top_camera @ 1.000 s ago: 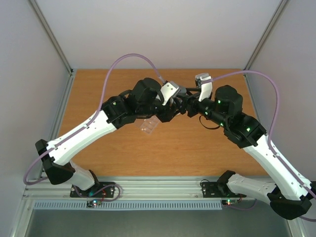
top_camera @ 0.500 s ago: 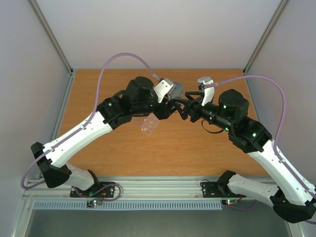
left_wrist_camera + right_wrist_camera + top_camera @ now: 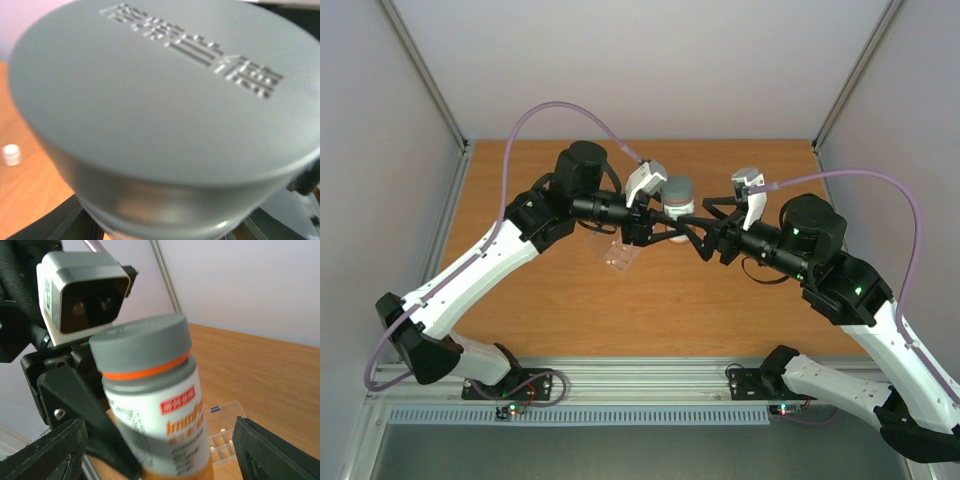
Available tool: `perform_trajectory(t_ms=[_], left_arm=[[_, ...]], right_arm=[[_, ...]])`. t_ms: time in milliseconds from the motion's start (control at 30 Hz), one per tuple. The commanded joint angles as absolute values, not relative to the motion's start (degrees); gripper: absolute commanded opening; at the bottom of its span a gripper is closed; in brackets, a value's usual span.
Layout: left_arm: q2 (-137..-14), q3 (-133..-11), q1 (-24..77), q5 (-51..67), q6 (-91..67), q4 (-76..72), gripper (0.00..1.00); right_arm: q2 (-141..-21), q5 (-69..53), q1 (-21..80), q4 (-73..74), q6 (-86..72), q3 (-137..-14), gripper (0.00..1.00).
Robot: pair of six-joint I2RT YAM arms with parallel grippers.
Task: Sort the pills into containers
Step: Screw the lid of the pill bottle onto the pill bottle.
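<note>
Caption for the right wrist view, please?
Left claw holds a grey-capped pill bottle within the open right claw, clear pill box on the table behind.

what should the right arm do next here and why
Probably bring the open right gripper up to the grey cap and close on it to twist it off. The left gripper holds the bottle, its cap is on, and the right gripper only straddles the bottle's body, so nothing can be poured into the pill box yet.
</note>
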State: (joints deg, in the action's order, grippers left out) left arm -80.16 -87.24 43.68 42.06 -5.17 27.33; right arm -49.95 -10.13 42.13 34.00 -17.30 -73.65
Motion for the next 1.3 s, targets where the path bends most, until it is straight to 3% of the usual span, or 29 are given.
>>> perform_trajectory(t_ms=[0, 333, 533, 1000, 1067, 1267], left_arm=[[-81.64, -88.71, 43.33, 55.77, -1.91, 27.89, 0.0], [-81.25, -88.4, 43.33, 56.57, -0.97, 29.21, 0.0], [-81.68, -89.0, 43.35, 57.5, -0.11, 30.83, 0.0], [-82.49, -90.99, 43.34, 56.06, 4.71, 34.84, 0.01], [-82.15, -90.62, 43.27, 54.01, 4.21, 34.4, 0.07], [-80.87, -88.16, 42.4, 51.66, 2.49, 32.57, 0.3]], right_arm=[[-49.8, -12.28, 42.45, 35.5, -15.81, -75.17, 0.82], [-52.28, -17.78, 42.54, 35.42, -15.12, -76.07, 0.8], [-54.24, -19.68, 42.5, 34.87, -14.69, -76.63, 0.74], [-57.5, -25.81, 41.13, 35.22, -13.42, -77.09, 0.34], [-57.3, -24.89, 41.1, 35.09, -13.23, -76.85, 0.28], [-56.72, -21.0, 40.99, 34.27, -12.79, -75.86, 0.24]])
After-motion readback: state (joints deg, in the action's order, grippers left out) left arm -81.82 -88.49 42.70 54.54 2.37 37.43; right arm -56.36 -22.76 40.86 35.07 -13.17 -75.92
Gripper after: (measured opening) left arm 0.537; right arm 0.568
